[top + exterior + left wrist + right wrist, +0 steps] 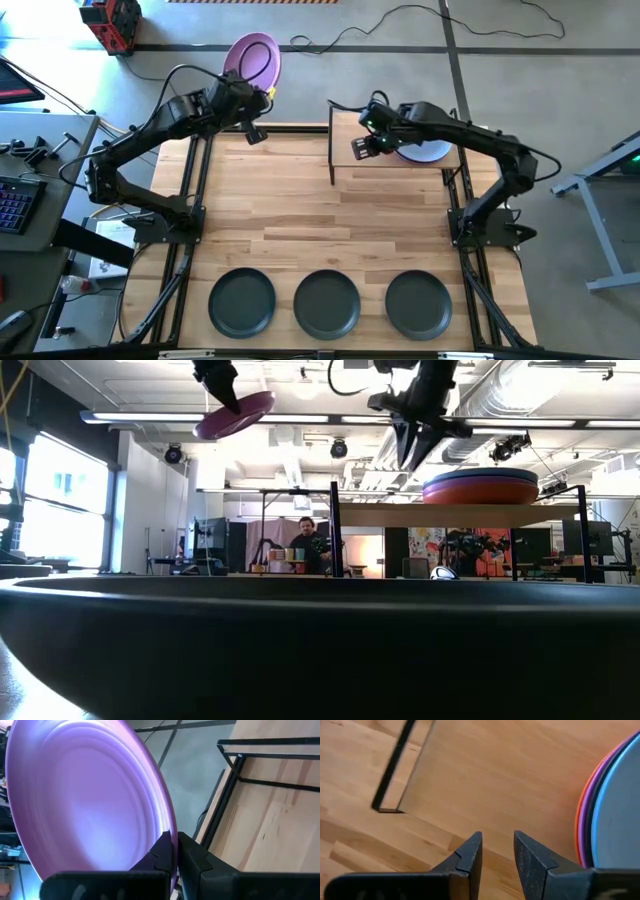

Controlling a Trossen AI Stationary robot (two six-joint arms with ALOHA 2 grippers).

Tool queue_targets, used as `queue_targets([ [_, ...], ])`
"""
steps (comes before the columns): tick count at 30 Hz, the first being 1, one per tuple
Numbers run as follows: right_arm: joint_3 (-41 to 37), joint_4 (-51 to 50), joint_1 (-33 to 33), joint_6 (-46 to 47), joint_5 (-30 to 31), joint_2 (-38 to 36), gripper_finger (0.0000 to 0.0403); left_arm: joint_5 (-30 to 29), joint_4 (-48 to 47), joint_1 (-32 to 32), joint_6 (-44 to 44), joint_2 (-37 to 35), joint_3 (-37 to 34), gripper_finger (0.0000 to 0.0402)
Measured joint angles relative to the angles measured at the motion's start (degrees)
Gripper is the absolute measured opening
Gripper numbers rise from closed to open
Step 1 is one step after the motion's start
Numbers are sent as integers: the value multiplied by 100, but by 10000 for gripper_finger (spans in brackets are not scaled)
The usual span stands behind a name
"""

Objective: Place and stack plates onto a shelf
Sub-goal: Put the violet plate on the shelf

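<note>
Left wrist view: left fingers (pixel 172 851) clamp glossy purple plate (pixel 90 795) rim; right wrist view: right fingers (pixel 497 851) parted, empty, above shelf (pixel 510 775).

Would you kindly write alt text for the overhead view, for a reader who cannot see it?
Seen from above, the left gripper holds a purple plate by its rim beyond the table's far edge, while the right gripper, open and empty, hovers over the small wooden shelf beside a stack of plates. Three dark plates sit in a row along the near edge.

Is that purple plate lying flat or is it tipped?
Tipped. The purple plate hangs slanted in the air, pinched at its rim by the left gripper.
</note>
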Motion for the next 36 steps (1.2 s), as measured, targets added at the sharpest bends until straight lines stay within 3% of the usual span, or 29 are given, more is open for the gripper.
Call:
queue_targets([
  [36,-42,-1162,-809,29,369,23,92,155,0,-2,134,0,0,3],
])
